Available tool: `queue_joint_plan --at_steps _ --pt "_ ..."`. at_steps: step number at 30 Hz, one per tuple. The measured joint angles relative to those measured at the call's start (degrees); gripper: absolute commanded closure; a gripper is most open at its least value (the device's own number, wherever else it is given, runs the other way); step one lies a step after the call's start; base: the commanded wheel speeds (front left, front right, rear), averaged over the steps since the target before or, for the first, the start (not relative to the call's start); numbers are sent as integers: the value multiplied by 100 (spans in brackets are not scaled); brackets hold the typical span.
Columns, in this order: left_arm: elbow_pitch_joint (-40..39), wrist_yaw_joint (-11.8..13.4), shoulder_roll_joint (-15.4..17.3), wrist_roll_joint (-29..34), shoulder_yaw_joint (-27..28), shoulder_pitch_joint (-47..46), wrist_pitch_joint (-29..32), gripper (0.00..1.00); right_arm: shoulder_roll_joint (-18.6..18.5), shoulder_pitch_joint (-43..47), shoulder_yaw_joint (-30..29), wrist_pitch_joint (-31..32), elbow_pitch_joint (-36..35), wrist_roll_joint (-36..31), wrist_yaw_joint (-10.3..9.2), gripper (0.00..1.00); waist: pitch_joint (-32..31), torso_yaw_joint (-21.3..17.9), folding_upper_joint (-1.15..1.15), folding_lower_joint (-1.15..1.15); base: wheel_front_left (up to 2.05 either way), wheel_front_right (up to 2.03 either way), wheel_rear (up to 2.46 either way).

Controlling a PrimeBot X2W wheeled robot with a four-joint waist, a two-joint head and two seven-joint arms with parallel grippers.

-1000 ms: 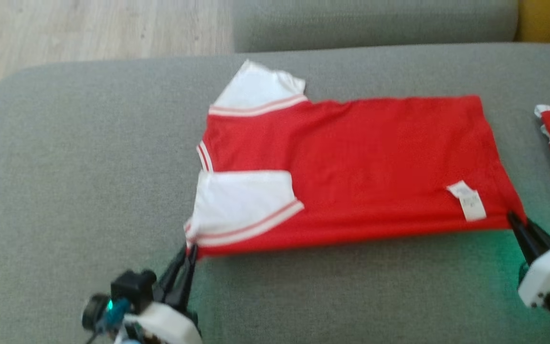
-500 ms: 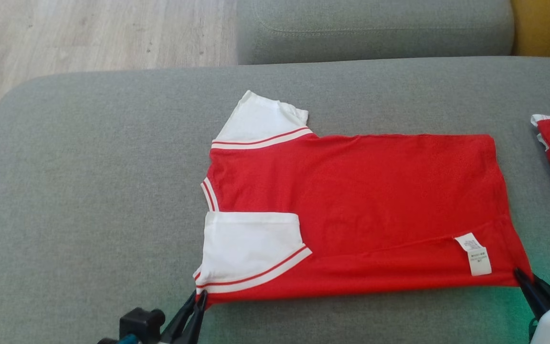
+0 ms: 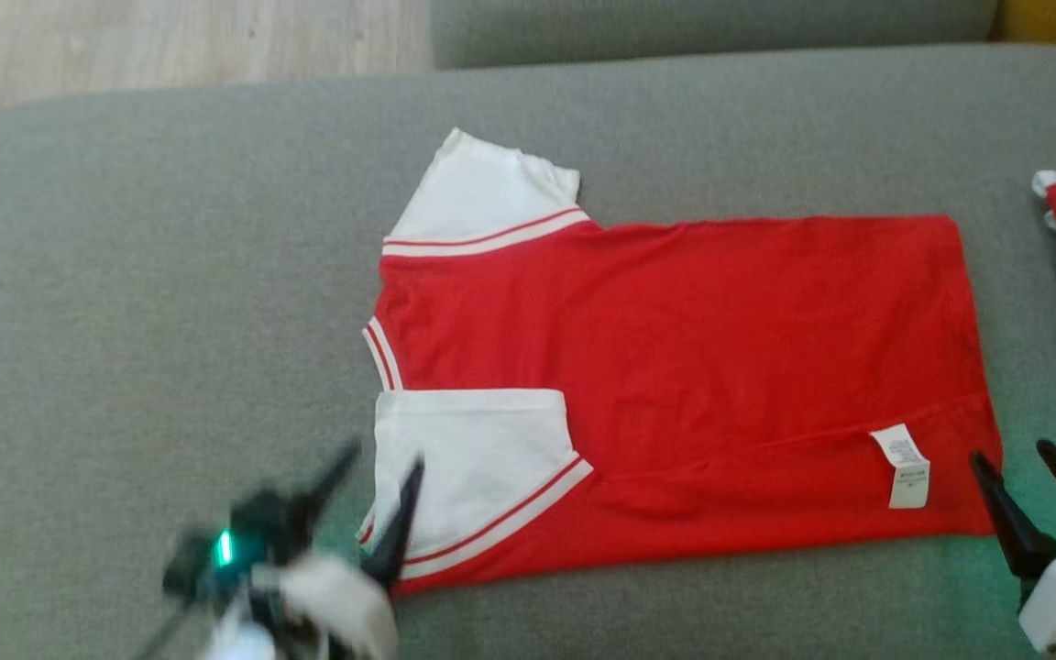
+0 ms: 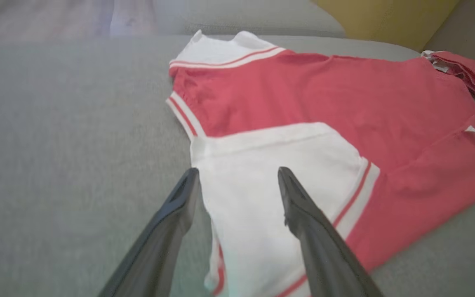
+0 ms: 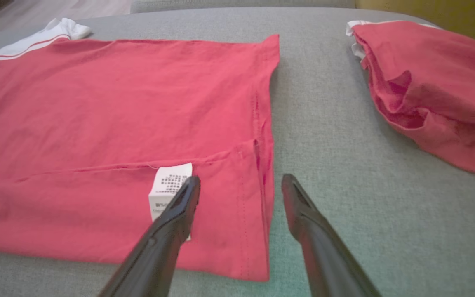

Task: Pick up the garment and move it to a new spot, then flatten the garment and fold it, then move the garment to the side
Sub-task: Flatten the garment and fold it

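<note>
The near corners of the garment (image 3: 675, 348) are now released: the left claw (image 3: 385, 456) and the right claw (image 3: 1009, 451), pinched shut before, are spread wide. The garment is laid flat on the sofa (image 3: 170, 321).

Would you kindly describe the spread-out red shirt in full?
The red shirt is soft-looking cloth with white sleeves, striped trim and a white label near the hem. It lies flat on the grey cushion, near edge folded over. The open left claw and right claw flank its near corners, gripping nothing.
</note>
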Motion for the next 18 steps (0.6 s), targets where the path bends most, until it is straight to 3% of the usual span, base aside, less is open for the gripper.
queue_joint_plan --at_steps 3,8,18 --pt "-1 -205 79 113 7 -826 187 0 1 -135 54 -24 -119 -45 0 0 212 -53 0 1 0 0 0" --pt "326 -792 83 145 -19 -2492 606 0 -29 -693 304 -68 -247 -45 0 0 576 -212 0 1 0 0 0" --pt "2079 -1045 149 -386 -310 -4718 1686 0 -137 -1326 709 -271 -249 26 0 0 1212 -688 0 2 0 0 0"
